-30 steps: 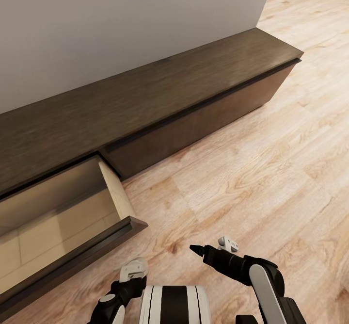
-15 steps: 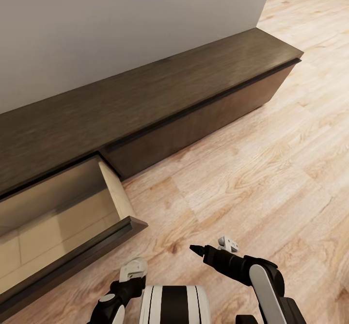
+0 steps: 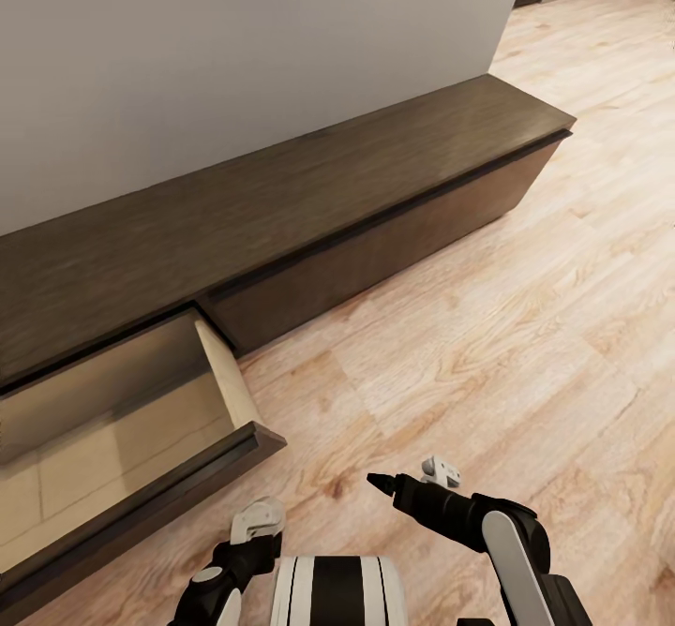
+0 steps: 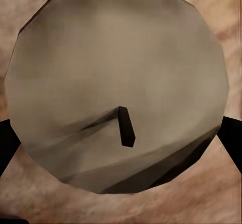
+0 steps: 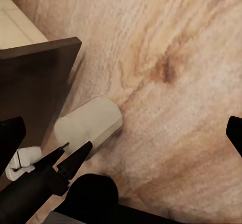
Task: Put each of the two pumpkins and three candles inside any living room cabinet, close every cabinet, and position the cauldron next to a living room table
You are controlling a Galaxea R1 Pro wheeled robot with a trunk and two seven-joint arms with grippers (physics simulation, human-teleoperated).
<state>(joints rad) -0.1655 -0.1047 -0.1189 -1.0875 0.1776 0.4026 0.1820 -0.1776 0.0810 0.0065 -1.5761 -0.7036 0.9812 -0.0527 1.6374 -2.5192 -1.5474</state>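
Candle in my left claw, open drawer just off to its outer side.

Wood floor lies under both claws, so anything I drop would likely roll away. The long dark cabinet stands ahead of my claws, and its one pulled-out drawer is forward of my left claw. The front panel comes close, so a low swing could knock my load against that rim. My right claw hangs spread apart and empty just beside the left one; the two could bump if I turn carelessly. The left one looks clamped across the round sides of a cream candle. That is a smooth shape to pinch, so I think it might twist or slip. Its dark wick faces my wrist.
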